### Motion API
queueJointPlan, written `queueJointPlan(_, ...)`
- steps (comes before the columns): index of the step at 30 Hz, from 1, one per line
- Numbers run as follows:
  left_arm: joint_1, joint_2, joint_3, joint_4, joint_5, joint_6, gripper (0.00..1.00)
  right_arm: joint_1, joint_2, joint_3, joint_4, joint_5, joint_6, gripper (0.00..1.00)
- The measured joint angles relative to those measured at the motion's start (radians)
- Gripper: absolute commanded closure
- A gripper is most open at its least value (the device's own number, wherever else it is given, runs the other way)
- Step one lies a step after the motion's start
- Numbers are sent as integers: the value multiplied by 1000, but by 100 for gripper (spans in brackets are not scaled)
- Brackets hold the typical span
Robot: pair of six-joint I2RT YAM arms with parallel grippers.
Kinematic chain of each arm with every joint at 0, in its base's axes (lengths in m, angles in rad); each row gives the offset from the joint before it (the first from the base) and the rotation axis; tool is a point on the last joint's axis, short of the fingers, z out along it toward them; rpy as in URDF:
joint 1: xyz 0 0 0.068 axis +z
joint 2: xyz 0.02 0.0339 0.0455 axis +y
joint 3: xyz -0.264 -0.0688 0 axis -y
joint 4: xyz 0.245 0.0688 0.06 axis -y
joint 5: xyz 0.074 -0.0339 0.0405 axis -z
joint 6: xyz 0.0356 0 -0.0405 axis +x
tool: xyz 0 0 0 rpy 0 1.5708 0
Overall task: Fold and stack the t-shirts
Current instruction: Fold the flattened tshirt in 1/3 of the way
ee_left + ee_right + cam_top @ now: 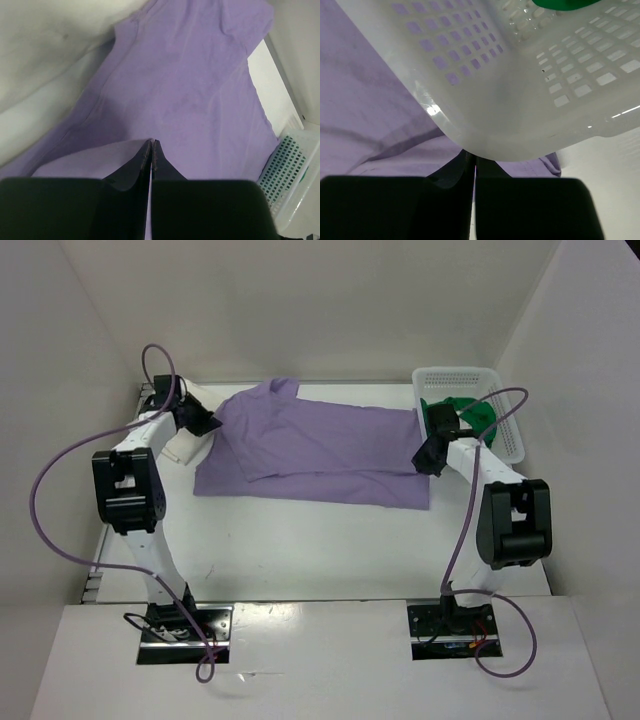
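A purple t-shirt (320, 450) lies spread across the back of the table, one layer folded over another. My left gripper (205, 424) is at its left edge; in the left wrist view the gripper (151, 142) is shut, with the purple cloth (190, 90) lying below its tips. My right gripper (432, 454) is at the shirt's right edge. In the right wrist view its jaws (472, 156) are closed over the purple cloth (365, 100), the tips hidden under the basket corner. A green t-shirt (462, 410) lies in the basket.
A white perforated basket (505, 435) stands at the back right, its corner just above my right fingers (520, 100). A folded white cloth (185, 448) lies beside the left gripper, also seen in the left wrist view (50, 50). White walls enclose the table.
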Motion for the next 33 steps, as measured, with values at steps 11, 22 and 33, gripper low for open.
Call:
queueJointPlan(11,-24,36,13,21,-23,62,8,53,6,15,16,54,-11,67)
queueJointPlan(22,53,-512,-494,41,-23,126,56,99,-286,-83,23,-24,38,100)
queueJointPlan(33,179,-411,-722,61,-26,75,42,203,-382,-389,44,-140,194,70)
